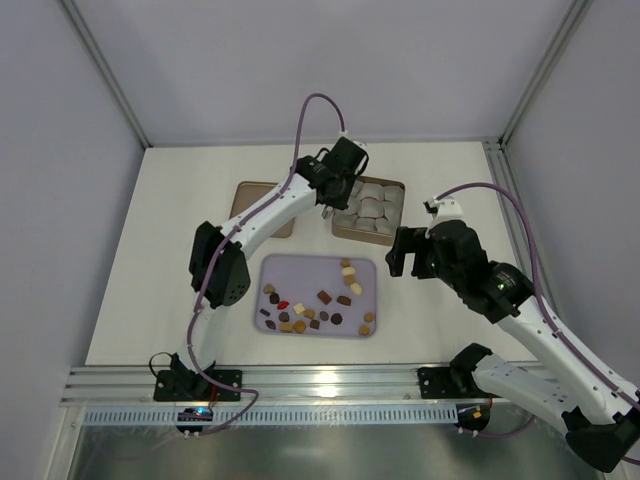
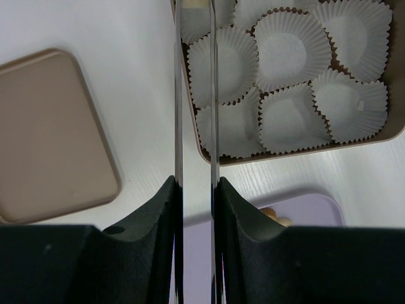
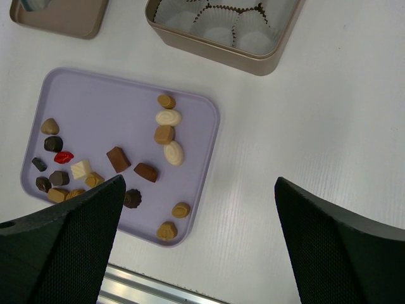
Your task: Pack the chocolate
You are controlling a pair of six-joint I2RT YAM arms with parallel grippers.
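Currently: white table (image 1: 180, 300) carries a lavender tray (image 1: 300, 270), taken as reference. Beyond the tray's far right corner sits a tan box (image 3: 209, 50); beyond its far left corner, a flat brown lid (image 2: 50, 133). Right gripper (image 3: 199, 183) hangs over bare table just right of the tray, jaws spread wide, nothing between them. Left gripper (image 1: 327, 208) hangs beyond the tray over the box's left wall; blades narrowly apart, tips cut off, a pale chocolate held between them. Pale cup liners (image 2: 288, 47) fill the box. All the other chocolate (image 3: 118, 158) lies loose on the tray, one red piece (image 3: 63, 156) near its left end.
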